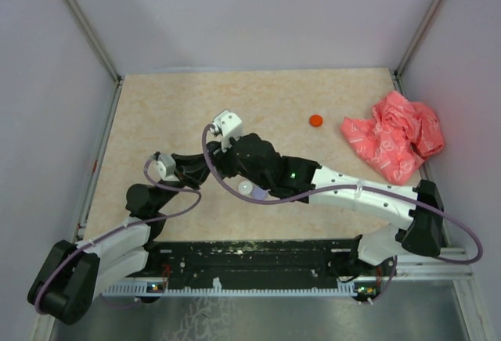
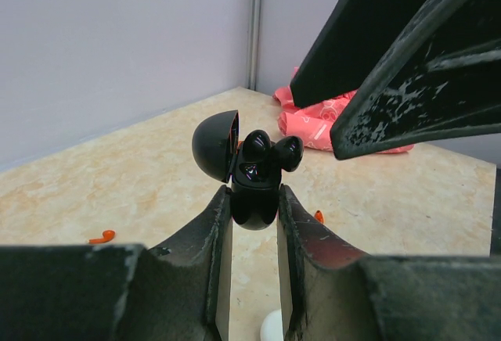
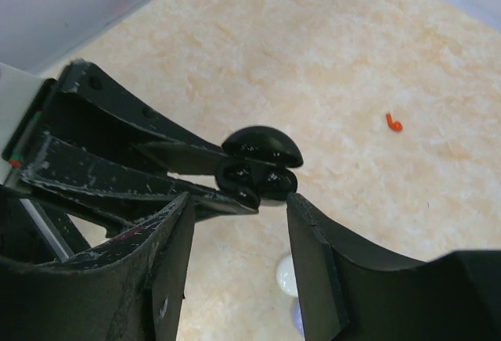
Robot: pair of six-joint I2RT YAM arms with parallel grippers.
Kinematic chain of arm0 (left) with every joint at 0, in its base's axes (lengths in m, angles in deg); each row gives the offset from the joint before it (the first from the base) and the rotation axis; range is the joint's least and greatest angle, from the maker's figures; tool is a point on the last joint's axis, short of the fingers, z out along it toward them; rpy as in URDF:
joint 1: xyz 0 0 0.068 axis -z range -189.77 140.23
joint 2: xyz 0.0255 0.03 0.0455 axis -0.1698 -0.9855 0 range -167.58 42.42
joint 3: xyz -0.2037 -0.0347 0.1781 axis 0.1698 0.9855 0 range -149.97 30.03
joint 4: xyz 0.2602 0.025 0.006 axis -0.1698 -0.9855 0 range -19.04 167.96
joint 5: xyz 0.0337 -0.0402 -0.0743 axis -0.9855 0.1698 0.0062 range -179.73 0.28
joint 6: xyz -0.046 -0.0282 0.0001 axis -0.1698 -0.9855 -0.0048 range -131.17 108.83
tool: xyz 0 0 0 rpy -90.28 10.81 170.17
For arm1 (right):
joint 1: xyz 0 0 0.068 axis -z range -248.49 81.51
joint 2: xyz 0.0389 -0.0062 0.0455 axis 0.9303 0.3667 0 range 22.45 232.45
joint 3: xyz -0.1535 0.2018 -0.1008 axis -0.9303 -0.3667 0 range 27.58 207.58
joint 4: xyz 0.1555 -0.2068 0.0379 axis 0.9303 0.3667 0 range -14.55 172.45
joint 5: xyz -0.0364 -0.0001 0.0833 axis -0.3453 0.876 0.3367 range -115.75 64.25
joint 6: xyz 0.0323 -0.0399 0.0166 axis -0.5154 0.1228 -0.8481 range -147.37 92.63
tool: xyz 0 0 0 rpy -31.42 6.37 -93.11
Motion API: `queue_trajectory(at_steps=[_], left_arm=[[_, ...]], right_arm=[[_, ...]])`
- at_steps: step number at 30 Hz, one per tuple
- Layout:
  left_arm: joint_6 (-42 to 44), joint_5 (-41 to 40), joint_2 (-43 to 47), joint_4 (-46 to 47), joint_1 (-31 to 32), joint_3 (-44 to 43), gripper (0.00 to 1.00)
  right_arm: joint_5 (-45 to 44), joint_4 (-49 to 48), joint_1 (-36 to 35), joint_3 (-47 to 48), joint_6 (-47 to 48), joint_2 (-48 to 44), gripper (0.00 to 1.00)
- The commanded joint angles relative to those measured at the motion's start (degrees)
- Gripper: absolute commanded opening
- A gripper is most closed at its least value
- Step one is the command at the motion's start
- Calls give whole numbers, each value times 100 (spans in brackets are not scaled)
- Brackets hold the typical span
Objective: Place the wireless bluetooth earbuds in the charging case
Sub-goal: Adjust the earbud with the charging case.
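My left gripper is shut on the lower body of a glossy black charging case and holds it up off the table. The case lid hangs open to the left. Two black earbuds sit side by side in the case's wells. In the right wrist view the case lies just beyond my right gripper, whose jaws stand open with nothing between them. In the top view both grippers meet mid-table and hide the case.
A crumpled pink-red bag lies at the far right, with a red disc to its left. A round white piece and a lilac one lie below the grippers. Tiny red stemmed bits rest on the table.
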Motion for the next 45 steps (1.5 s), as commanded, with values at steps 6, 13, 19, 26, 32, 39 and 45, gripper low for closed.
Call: queue_trajectory(at_steps=[6,13,19,26,32,39,45], left_arm=[[-22,191,-2,264,3,1,0],[-95,318,-35,318,5,-43,0],[-121,293,-24,326,1,-37,0],[-98,275,-35,292,4,-32,0],[-106,467,-23,286,5,-73,0],[-150,555,-34,107,3,-98,0],[-316,956,-146,-21,-2,-181,0]], right_arm=[[443,337,198,268,-478,-68,50],[898,272,278,322,-498,46,50],[1292,299,299,412,-573,83,50],[1696,394,299,463,-687,54,50],[1633,235,307,455,-680,101,50],[1480,264,414,501,-435,-86,52],[2924,433,1258,297,-466,-505,64]])
